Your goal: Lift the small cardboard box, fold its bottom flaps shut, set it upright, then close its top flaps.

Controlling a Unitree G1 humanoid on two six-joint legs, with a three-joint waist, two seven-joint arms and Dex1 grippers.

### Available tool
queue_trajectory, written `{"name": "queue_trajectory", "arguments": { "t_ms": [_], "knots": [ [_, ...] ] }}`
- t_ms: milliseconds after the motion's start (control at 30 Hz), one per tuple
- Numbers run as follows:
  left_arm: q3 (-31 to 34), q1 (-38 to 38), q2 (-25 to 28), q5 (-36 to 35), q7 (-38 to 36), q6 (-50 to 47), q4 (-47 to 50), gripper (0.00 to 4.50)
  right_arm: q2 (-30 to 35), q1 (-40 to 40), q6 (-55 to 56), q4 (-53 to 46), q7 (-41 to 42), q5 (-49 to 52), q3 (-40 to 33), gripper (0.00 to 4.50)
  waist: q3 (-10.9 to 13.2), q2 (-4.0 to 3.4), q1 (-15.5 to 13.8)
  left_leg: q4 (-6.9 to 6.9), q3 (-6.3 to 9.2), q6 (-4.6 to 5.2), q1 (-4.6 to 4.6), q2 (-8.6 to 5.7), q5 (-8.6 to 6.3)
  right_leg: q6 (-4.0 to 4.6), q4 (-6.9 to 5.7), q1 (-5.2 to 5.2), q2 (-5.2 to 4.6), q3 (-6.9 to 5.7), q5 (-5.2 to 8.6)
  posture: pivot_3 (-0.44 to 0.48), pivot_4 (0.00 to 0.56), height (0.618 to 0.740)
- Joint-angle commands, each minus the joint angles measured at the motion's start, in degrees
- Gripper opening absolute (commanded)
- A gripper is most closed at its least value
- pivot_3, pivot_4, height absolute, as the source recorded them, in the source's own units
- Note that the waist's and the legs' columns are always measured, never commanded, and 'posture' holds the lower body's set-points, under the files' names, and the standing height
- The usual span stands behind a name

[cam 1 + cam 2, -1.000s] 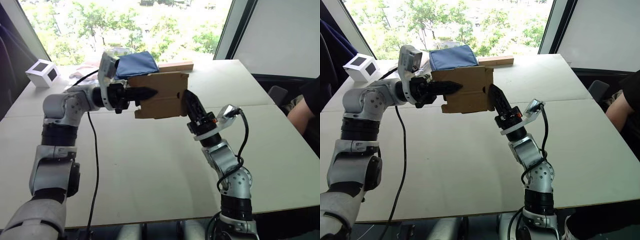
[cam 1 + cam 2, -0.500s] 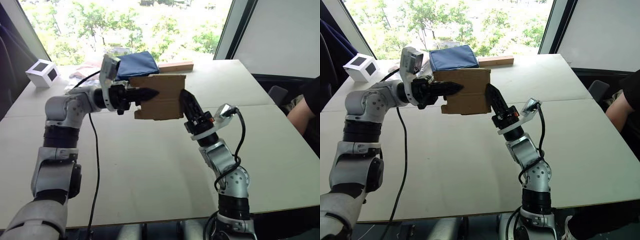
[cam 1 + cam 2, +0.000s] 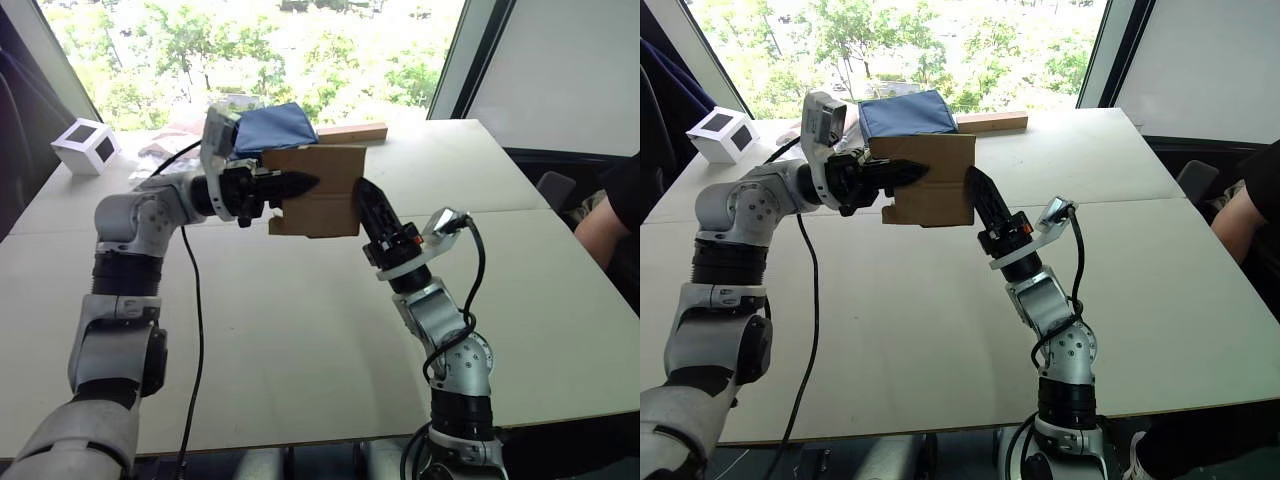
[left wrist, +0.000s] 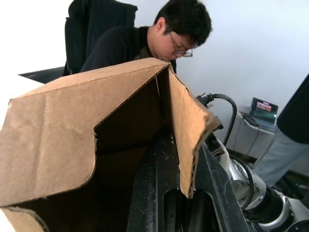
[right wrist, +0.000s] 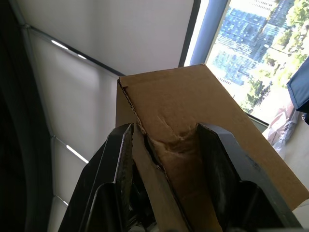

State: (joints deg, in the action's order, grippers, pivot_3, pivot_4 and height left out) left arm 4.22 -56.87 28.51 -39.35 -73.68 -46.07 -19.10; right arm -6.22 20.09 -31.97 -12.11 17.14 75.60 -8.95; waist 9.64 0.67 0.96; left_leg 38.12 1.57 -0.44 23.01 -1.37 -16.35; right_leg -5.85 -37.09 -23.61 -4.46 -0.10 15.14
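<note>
The small cardboard box hangs on its side above the table, plain brown. My left gripper is shut on the wall at its open left end; in the left wrist view the cardboard wall sits between the black fingers. My right gripper is open against the box's right end. In the right wrist view a creased flap lies between its spread fingers. A short flap juts out at the lower left. Which end carries the bottom flaps and which the top flaps I cannot tell.
On the white table, a white cube with black squares stands at the far left. A blue bag and a long wooden block lie behind the box. A person sits at the right edge.
My right gripper has pushed leftward into the box's right end, and that end's flap has folded in, so the box looks shorter. The left gripper keeps its hold.
</note>
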Motion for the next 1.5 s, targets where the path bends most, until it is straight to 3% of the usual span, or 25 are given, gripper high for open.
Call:
{"name": "queue_trajectory", "arguments": {
  "t_ms": [33,433,533,633,667,1200,1367,1500],
  "knots": [
    [1.2,-1.1,-0.5,-0.7,0.5,0.9,0.5,0.00,-0.7,0.2,-1.2,-3.0,1.0,0.1,2.8,2.10,0.0,0.00,0.0,0.00,0.00,0.00,0.00,0.00,0.00,0.00,0.00,0.00,0.00,0.00,0.00,0.000,0.150,0.737],
    [4.0,-2.6,1.3,-4.0,-0.8,-3.2,-0.3,0.00,8.6,0.1,-1.5,-4.8,0.1,6.8,-6.2,2.10,0.0,0.00,0.0,0.00,0.00,0.01,0.00,0.00,0.00,0.00,0.00,0.00,0.00,0.00,0.00,0.000,0.150,0.737],
    [4.1,-2.6,1.4,-4.2,-0.5,-3.5,-0.3,0.00,9.4,0.2,-0.5,-4.1,-0.6,6.1,-7.5,1.34,0.0,0.00,0.0,0.00,0.00,0.01,0.00,0.00,0.00,0.00,0.00,0.01,0.00,0.00,0.00,0.000,0.150,0.737],
    [4.0,-2.6,1.3,-4.0,-0.7,-3.4,-0.5,0.00,9.7,0.4,0.3,-3.6,-0.8,4.2,-7.5,0.16,0.0,0.00,0.0,0.00,0.00,0.01,0.00,0.00,0.00,0.00,0.00,0.00,0.00,0.00,0.00,0.000,0.150,0.737],
    [3.9,-2.5,1.3,-4.0,-0.7,-3.5,-0.4,0.00,10.1,0.5,0.5,-3.5,-0.6,3.1,-7.2,0.02,0.0,0.00,0.0,-0.01,-0.01,0.01,0.00,0.00,0.00,0.00,0.00,0.00,0.01,0.00,0.00,0.000,0.150,0.737],
    [1.8,-1.8,0.6,-2.0,-1.0,-2.2,-0.5,0.00,12.3,2.4,-3.1,-6.4,5.7,-7.1,4.2,0.02,0.0,0.00,-0.1,0.00,-0.01,0.00,0.00,-0.01,0.00,0.00,0.01,0.01,-0.01,0.00,0.00,0.000,0.150,0.737],
    [1.7,-1.9,1.7,-1.6,-1.4,-2.7,-0.5,0.00,13.5,1.0,-3.1,-6.4,6.0,-8.1,2.6,0.02,0.0,0.00,-0.1,0.00,-0.01,0.00,0.00,-0.01,0.00,0.00,0.01,0.00,0.00,0.00,0.00,0.000,0.150,0.737],
    [-0.3,-3.0,4.7,0.0,-2.5,-3.6,1.1,0.00,20.6,-2.6,-5.4,-8.5,6.9,-6.5,-2.3,0.02,0.0,0.01,-0.2,0.00,-0.01,0.01,0.01,-0.03,0.00,0.00,0.02,0.02,-0.02,0.00,0.00,0.000,0.150,0.737]
  ]
}}
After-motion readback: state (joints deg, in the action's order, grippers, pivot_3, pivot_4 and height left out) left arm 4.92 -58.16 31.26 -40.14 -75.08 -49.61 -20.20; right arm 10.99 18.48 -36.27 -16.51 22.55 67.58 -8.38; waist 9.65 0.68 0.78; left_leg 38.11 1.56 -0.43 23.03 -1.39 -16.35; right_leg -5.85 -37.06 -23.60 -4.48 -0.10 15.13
